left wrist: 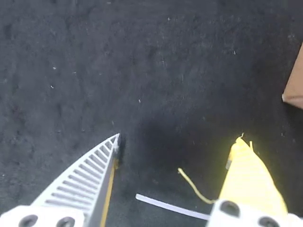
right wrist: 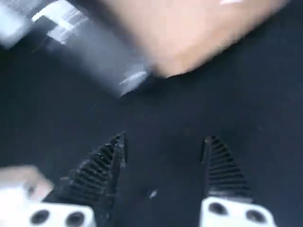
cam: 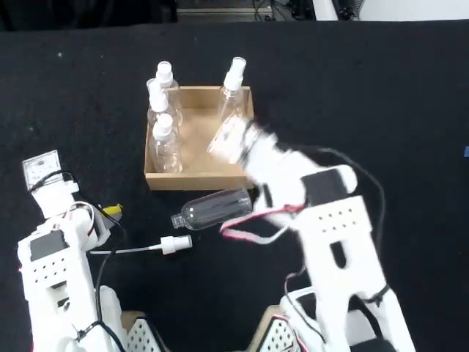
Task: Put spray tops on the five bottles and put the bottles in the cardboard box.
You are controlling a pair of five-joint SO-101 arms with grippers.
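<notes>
The cardboard box [cam: 196, 176] stands mid-table and holds several clear bottles fitted with white spray tops [cam: 165, 139]. One clear bottle without a top [cam: 216, 207] lies on its side just in front of the box. A loose spray top [cam: 176, 244] with its long tube lies nearer the front. My right gripper [cam: 234, 143] hovers blurred just off the box's front right corner; its wrist view shows it [right wrist: 165, 141] open and empty, with the box [right wrist: 189, 33] and the lying bottle [right wrist: 85, 42] blurred beyond. My left gripper [left wrist: 177, 139] is open and empty at the front left, above the tube [left wrist: 170, 207].
A black cloth [cam: 381, 95] covers the table, with free room on both sides of the box and behind it. A corner of the box [left wrist: 296, 90] shows in the left wrist view. Both arm bases stand at the front edge.
</notes>
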